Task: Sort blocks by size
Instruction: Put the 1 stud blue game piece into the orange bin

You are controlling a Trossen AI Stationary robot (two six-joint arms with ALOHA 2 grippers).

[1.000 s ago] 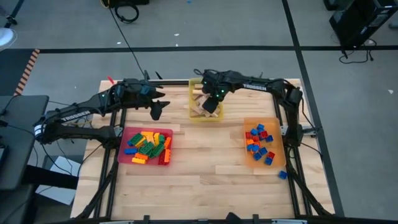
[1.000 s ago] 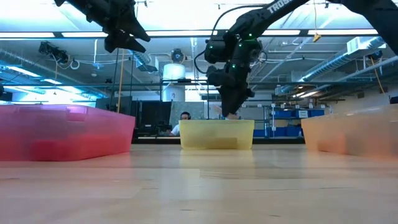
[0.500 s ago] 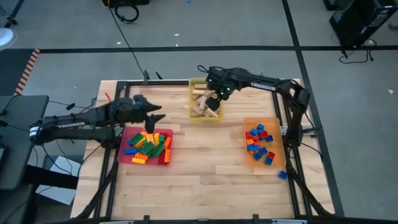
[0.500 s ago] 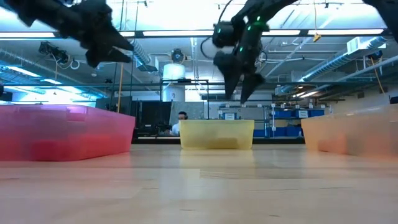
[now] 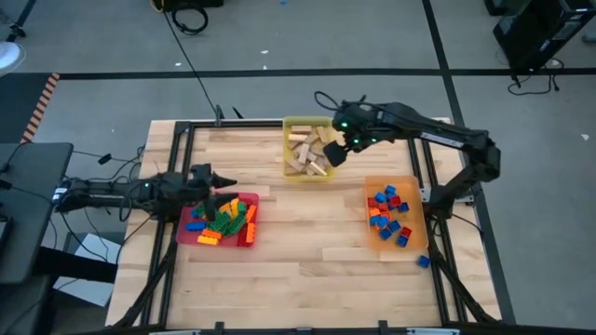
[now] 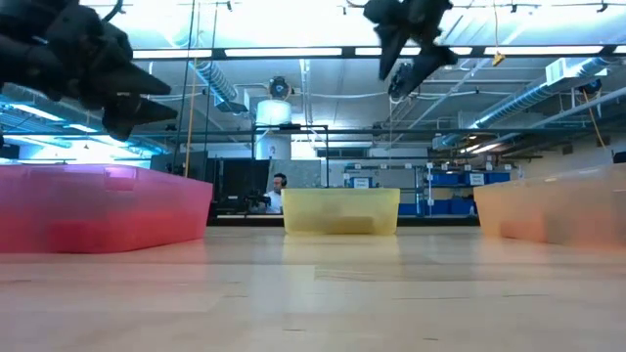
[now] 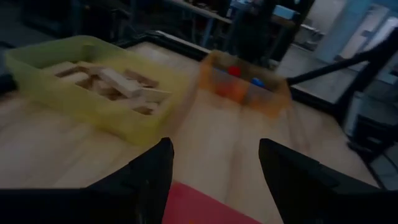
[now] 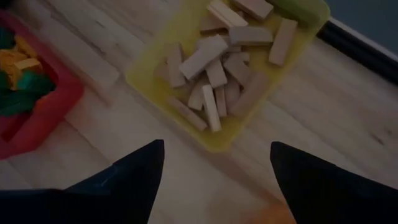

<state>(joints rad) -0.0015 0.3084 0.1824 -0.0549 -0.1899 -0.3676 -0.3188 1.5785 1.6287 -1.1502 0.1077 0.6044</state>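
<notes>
1. Blocks lie sorted in three trays: long studded bricks (image 5: 222,220) in the red tray (image 5: 185,234), tan wooden blocks (image 5: 307,152) in the yellow tray (image 5: 291,124), short red and blue bricks (image 5: 386,210) in the orange tray (image 5: 418,236). One small blue brick (image 5: 423,261) sits loose on the table (image 5: 298,251), just off the orange tray's near right corner.
2. We see the right gripper (image 5: 335,152) raised over the yellow tray's right edge, fingers spread wide and holding nothing.
3. We see the left gripper (image 5: 216,183) high over the far edge of the red tray, fingers apart with nothing between them; the long bricks lie below and ahead of it.
4. We judge that the coming move turns on that loose blue brick: it lies toward the near right corner, well apart from both grippers, and the right arm is the nearer one.
5. We cannot tell the loose brick's long axis or which way it points; it looks short, so we judge that it belongs in the orange tray beside it.
</notes>
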